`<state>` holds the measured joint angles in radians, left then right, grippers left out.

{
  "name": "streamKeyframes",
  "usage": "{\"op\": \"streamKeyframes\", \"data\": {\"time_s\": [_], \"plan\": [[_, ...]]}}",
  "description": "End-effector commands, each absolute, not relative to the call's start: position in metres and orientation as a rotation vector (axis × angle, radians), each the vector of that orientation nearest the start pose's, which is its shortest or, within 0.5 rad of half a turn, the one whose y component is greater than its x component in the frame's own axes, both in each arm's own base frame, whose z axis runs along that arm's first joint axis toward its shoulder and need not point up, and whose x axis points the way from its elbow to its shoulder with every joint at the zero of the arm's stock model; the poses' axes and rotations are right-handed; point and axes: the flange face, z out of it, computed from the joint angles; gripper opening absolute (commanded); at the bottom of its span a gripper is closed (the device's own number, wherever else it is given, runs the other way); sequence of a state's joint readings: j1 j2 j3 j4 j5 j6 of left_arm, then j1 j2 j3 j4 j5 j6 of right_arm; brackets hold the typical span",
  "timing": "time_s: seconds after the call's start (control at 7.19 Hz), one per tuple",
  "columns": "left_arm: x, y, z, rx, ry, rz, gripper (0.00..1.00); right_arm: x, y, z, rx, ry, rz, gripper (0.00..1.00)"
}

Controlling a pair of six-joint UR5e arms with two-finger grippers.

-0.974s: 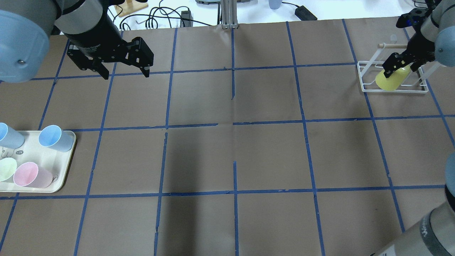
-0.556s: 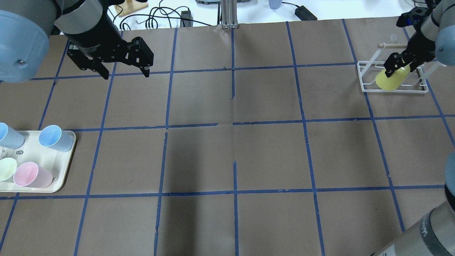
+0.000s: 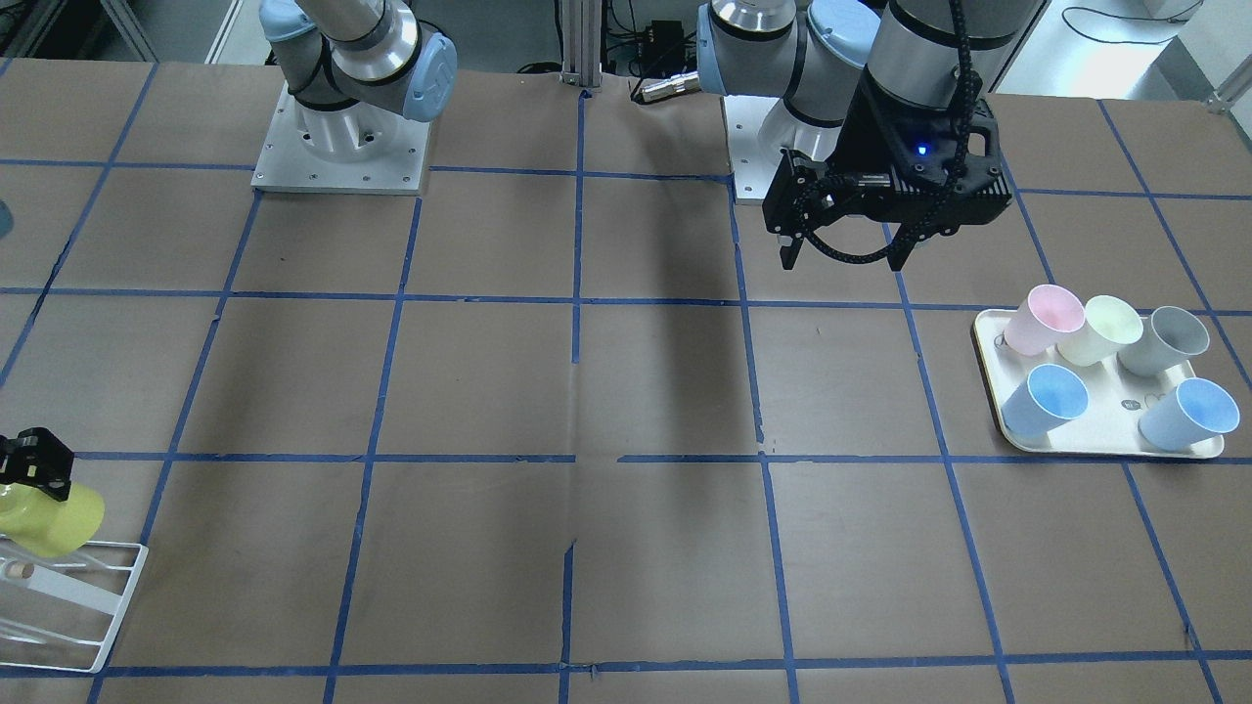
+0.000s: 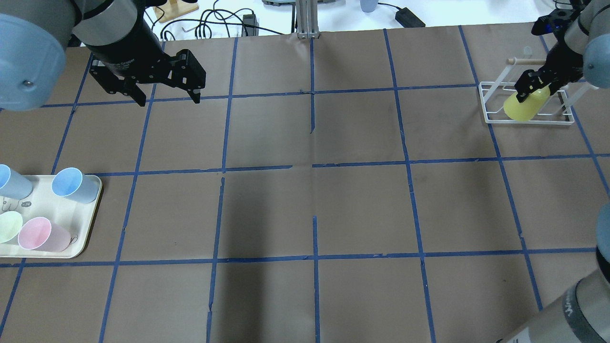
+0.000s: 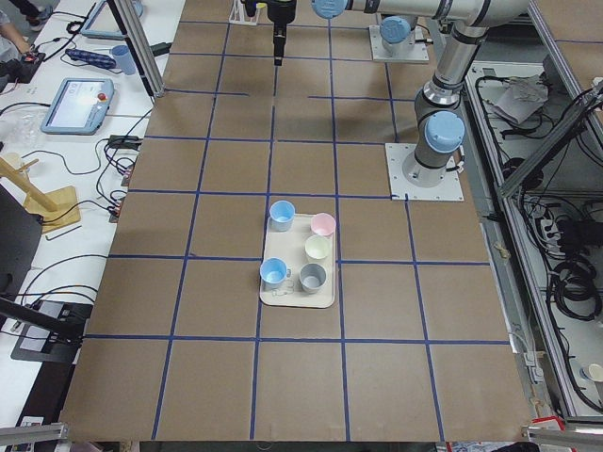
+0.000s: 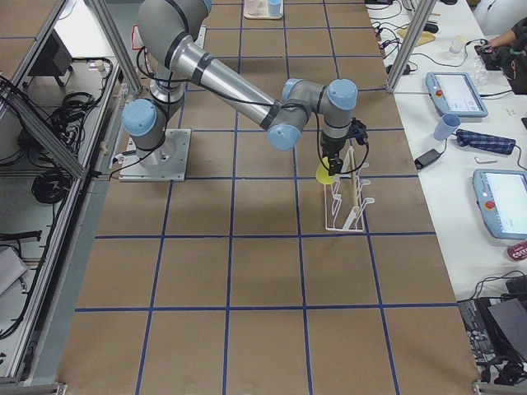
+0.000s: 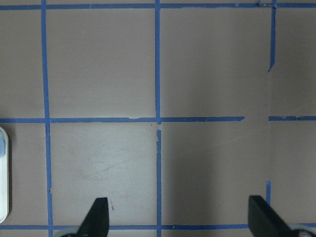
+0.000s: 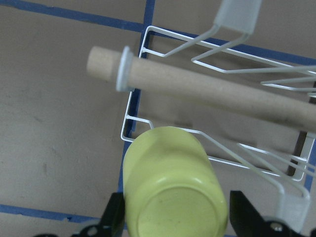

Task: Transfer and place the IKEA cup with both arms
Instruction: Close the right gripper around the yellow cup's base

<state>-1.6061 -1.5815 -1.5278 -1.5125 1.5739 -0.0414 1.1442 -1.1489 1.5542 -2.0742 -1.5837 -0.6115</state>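
**Yellow cup gripped over the rack; five pastel cups on the tray**

The cream rectangular tray (image 3: 1110,430) holds five upright plastic cups: pink (image 3: 1045,318), pale yellow-green (image 3: 1103,328), grey (image 3: 1164,339) and two light blue (image 3: 1049,401) (image 3: 1191,413). The bright yellow tapered plastic cup (image 4: 524,105) is clamped near its base by the right gripper (image 4: 536,94). It hangs slanted over one end of the white wire rack (image 6: 342,216), base up and mouth down, just beside the wooden rod (image 8: 207,91). The left gripper (image 4: 169,101) hovers spread wide and empty above bare brown table (image 4: 352,209), well apart.
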Motion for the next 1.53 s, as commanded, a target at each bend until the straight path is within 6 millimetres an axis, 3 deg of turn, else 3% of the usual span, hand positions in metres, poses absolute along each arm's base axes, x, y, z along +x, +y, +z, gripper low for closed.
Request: {"op": "streamKeyframes", "data": {"time_s": [0.0,0.28,0.56,0.83,0.97,1.39], "plan": [[-0.1507,-0.4998,0.5099,-0.010,3.139,-0.142,1.00,-0.1432,-0.6446,0.3046,-0.289,3.152,-0.178,0.79],[-0.1507,-0.4999,0.5099,-0.010,3.139,-0.142,1.00,-0.1421,-0.6451,0.3047,-0.289,3.142,-0.186,0.79],[-0.1500,-0.5001,0.5099,-0.012,3.139,-0.142,1.00,-0.1426,-0.6447,0.3032,-0.288,3.145,-0.173,0.69],[-0.1501,-0.5009,0.5101,-0.012,3.140,-0.145,1.00,-0.1442,-0.6431,0.3029,-0.286,3.153,-0.159,0.75],[-0.1501,-0.5009,0.5095,-0.012,3.140,-0.145,1.00,-0.1440,-0.6430,0.3027,-0.286,3.151,-0.158,0.85],[-0.1501,-0.5009,0.5095,-0.012,3.140,-0.145,1.00,-0.1437,-0.6425,0.3005,-0.285,3.148,-0.147,0.83]]}}
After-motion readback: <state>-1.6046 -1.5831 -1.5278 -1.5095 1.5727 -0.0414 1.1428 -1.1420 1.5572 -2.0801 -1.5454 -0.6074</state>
